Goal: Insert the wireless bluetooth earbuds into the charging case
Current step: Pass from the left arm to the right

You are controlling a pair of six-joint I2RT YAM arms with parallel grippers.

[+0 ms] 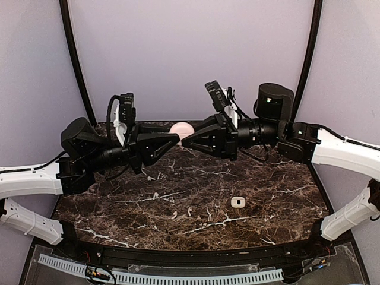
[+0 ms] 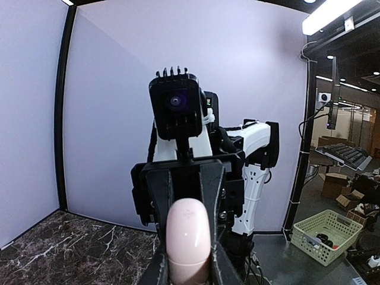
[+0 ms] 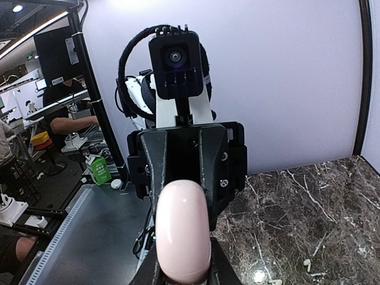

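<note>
The pink oval charging case (image 1: pixel 181 129) hangs high above the marble table, clamped from both ends. My left gripper (image 1: pixel 177 139) is shut on it from the left and my right gripper (image 1: pixel 185 141) from the right, tips nearly meeting. In the left wrist view the case (image 2: pixel 189 225) sits between my left gripper (image 2: pixel 189 256) and the opposing fingers (image 2: pixel 214 184). The right wrist view shows the case (image 3: pixel 183 231) in my right gripper (image 3: pixel 183 262). Two tiny white earbuds (image 1: pixel 156 195) (image 1: pixel 189 211) lie on the table below; one earbud (image 3: pixel 307 263) shows in the right wrist view.
A small white rounded case (image 1: pixel 238 202) lies on the dark marble table (image 1: pixel 279 214) right of centre. Black frame posts (image 1: pixel 74 53) curve up at both back corners. Both arms stretch in from the table's sides, well above its surface.
</note>
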